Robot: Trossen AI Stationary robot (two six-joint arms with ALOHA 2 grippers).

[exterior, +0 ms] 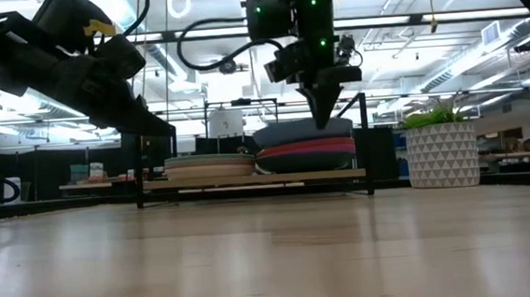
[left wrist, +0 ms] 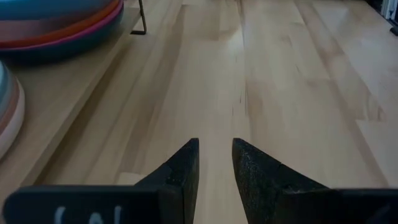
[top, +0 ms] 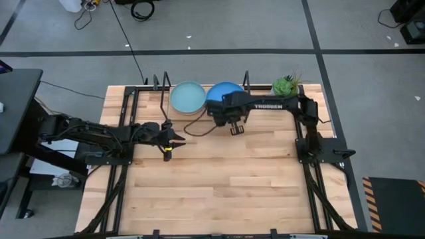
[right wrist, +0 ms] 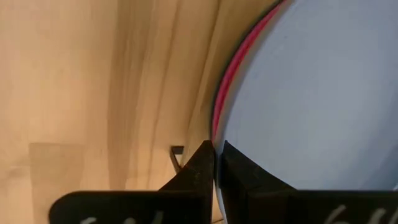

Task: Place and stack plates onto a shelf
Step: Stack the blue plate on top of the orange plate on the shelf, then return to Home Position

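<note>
The shelf (top: 151, 99) stands along the table's far edge and bears two stacks of plates. A light turquoise plate (top: 188, 97) tops the left stack (exterior: 210, 164). A blue plate (top: 224, 91) lies over the right stack (exterior: 307, 153), whose red and pink rims show beneath it. My right gripper (top: 237, 128) points down at that plate's near rim and is shut on it. My left gripper (top: 171, 141) hovers open over bare table, near side of the shelf's left half, with nothing between its fingers (left wrist: 186, 168). My right gripper pinches the blue plate's near rim (right wrist: 219, 134) between its two fingers, which come from above, pointing steeply down (exterior: 324, 118). The plate lies over the right stack; whether it rests fully on it or is still held a little above, I cannot tell.
A white patterned pot with a green plant (top: 285, 85) stands right of the shelf at the far edge. The shelf's thin black wire uprights (exterior: 367, 141) rise at its ends. Bare wooden tabletop (top: 226, 186) spreads toward the near edge.
</note>
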